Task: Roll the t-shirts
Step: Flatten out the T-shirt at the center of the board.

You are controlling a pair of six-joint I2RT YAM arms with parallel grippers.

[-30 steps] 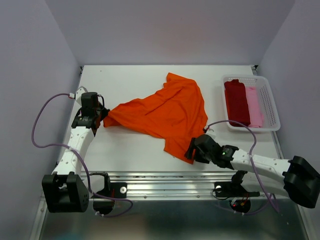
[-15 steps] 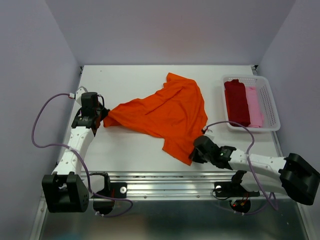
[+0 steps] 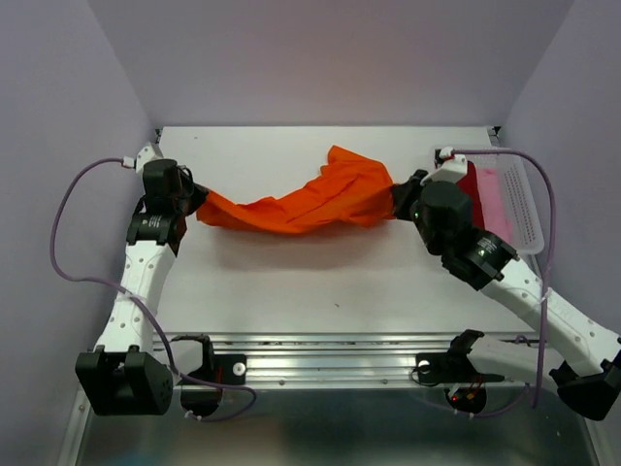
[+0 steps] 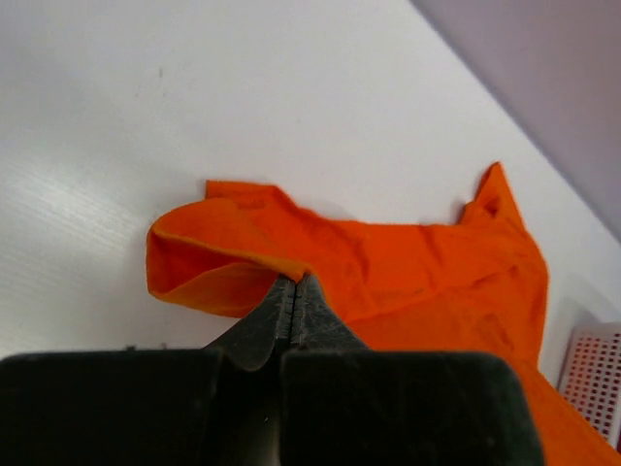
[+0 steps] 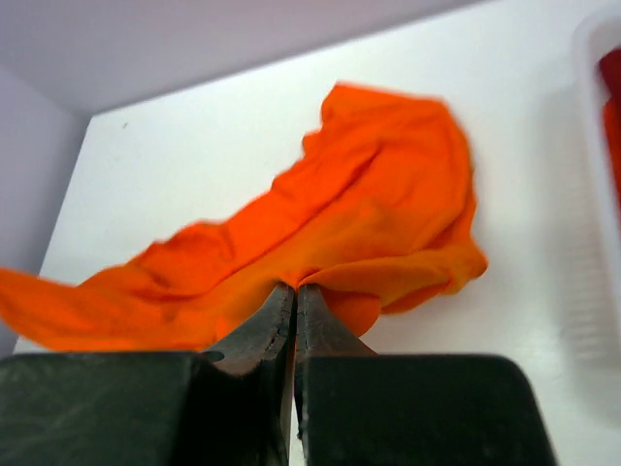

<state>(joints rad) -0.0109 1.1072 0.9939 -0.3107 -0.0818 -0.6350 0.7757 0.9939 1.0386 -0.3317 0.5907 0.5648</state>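
Nearest, the white table (image 3: 291,282) was crossed by the orange t-shirt (image 3: 310,202), stretched between the left gripper (image 3: 197,205) and the right gripper (image 3: 396,202), each pinched shut on one end. Farther right, the mesh basket (image 3: 529,199) and its pink rolled shirt (image 3: 500,194) were partly hidden by the right arm.

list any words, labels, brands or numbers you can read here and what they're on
There is no readable text in any view.
The bright orange cloth t-shirt is plain, with no print or visible tag.
The white mesh plastic basket carries no label.
The white table has no markings.
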